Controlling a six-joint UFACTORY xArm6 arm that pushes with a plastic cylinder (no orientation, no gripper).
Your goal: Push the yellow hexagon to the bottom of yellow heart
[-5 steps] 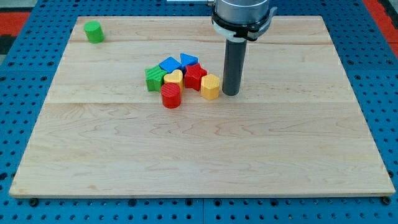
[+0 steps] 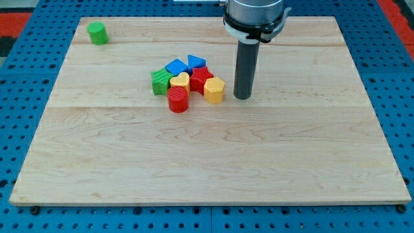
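We see our tip [image 2: 242,97] just right of the yellow hexagon [image 2: 214,89], apart from it; the yellow heart [image 2: 180,81] lies further left, mid-frame, within the cluster.

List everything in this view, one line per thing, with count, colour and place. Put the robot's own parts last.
yellow hexagon: one, yellow, the view's right end of the central cluster.
yellow heart: one, yellow, middle of the cluster, left of the red block.
red block: one, red, between the heart and the hexagon; shape unclear.
red cylinder: one, red, bottom of the cluster, just below the heart.
green block: one, green, the cluster's left end.
blue blocks: two, blue, top of the cluster.
green cylinder: one, green, alone near the view's top left corner.
wooden board: one, light wood, under everything.
pegboard: blue, around the board.
my tip: one dark rod, right of the hexagon, a small gap between.
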